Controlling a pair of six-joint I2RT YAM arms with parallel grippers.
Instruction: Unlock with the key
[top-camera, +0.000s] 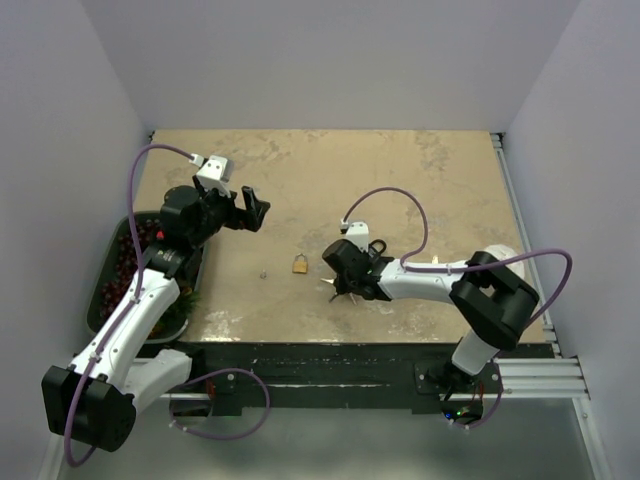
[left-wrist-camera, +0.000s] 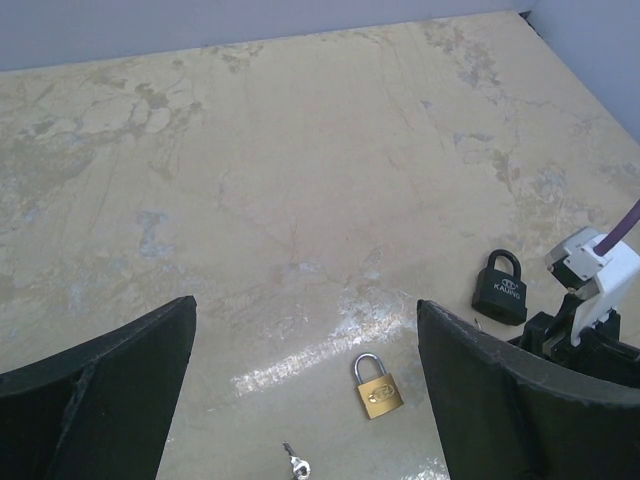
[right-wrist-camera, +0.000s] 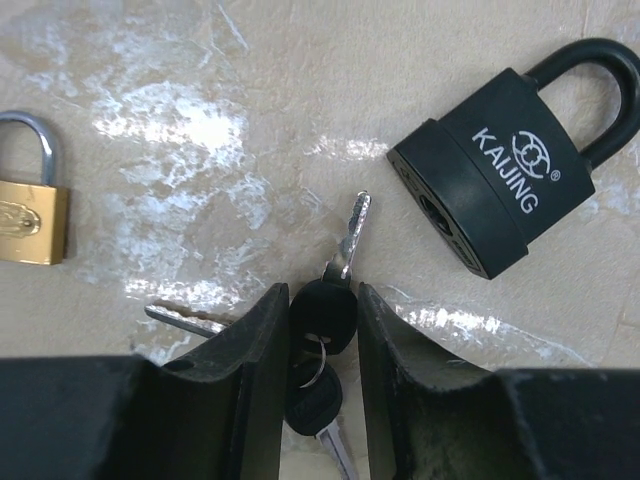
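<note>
My right gripper (right-wrist-camera: 323, 300) is low on the table and shut on the black head of a key (right-wrist-camera: 324, 312). The key's blade (right-wrist-camera: 353, 228) points toward a black KAIJING padlock (right-wrist-camera: 490, 185) lying flat just ahead to the right. A ring ties that key to a second black-headed key (right-wrist-camera: 316, 402) behind it. A brass padlock (top-camera: 299, 263) lies left of this gripper, and a small loose silver key (top-camera: 263, 271) lies left of that. My left gripper (top-camera: 252, 208) is open, empty and raised. In the left wrist view it (left-wrist-camera: 305, 303) looks down on the brass padlock (left-wrist-camera: 377, 385) and the black padlock (left-wrist-camera: 500, 287).
A dark tray (top-camera: 108, 262) holding red items sits at the table's left edge, beside the left arm. Another bare key blade (right-wrist-camera: 185, 320) lies by the right gripper's left finger. The table's front edge runs just behind the right gripper.
</note>
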